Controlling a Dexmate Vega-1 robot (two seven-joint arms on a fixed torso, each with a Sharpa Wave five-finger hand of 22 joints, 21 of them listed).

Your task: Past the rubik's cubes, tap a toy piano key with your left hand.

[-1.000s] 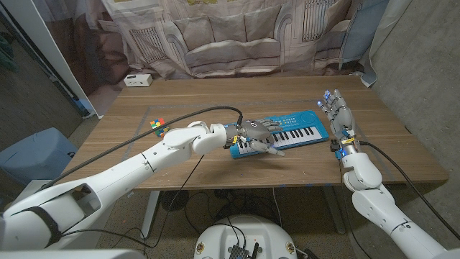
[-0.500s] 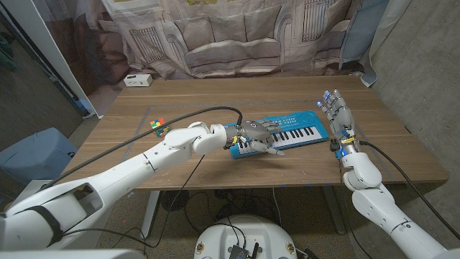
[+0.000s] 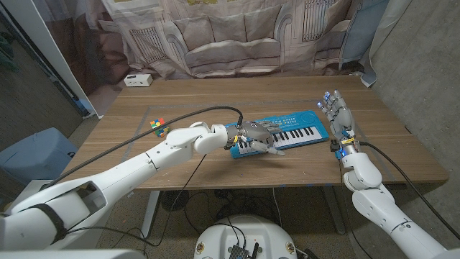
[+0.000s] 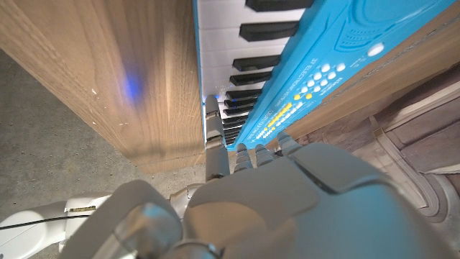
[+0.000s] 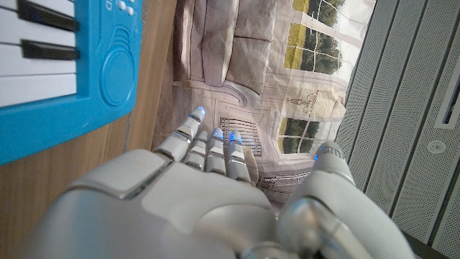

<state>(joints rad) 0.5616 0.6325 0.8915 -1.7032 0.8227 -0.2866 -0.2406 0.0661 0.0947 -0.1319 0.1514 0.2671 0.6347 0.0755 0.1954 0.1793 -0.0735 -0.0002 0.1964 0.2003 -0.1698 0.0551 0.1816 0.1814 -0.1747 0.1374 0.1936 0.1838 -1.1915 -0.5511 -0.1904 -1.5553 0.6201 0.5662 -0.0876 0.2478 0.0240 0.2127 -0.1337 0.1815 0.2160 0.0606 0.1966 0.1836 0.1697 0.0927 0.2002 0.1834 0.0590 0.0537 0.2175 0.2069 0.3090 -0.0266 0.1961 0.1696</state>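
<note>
- The piano (image 3: 284, 132) lay on the table (image 3: 215, 108), right of centre, with its long axis running from about 8 o'clock to 2 o'clock in the head view, so the left end sat nearer the robot and the right end farther off.
- Its keys faced the robot's side; the blue panel with buttons ran along the far edge.
- The left hand (image 3: 256, 137) lay over the piano's left end, back upward, fingers apart and stretched toward 3 o'clock along the keys.
- In the left wrist view the left hand's fingers (image 4: 215, 155) reached down at the white keys near the front edge of the piano (image 4: 316, 65); actual contact with a key could not be told.
- It held nothing.
- The right hand (image 3: 338, 119) hovered edge-down, well above the table, by the piano's right end, at its 3 o'clock, fingers straight, close together and pointing toward 12 o'clock, holding nothing.
- The right wrist view showed the right hand (image 5: 180, 201) near the blue end of the piano (image 5: 86, 86), apart from it.
- A cube (image 3: 158, 126) sat at 9 o'clock from the piano, well apart, beside the left forearm.
- A white box (image 3: 136, 80) rested near the table's far left corner.
</note>
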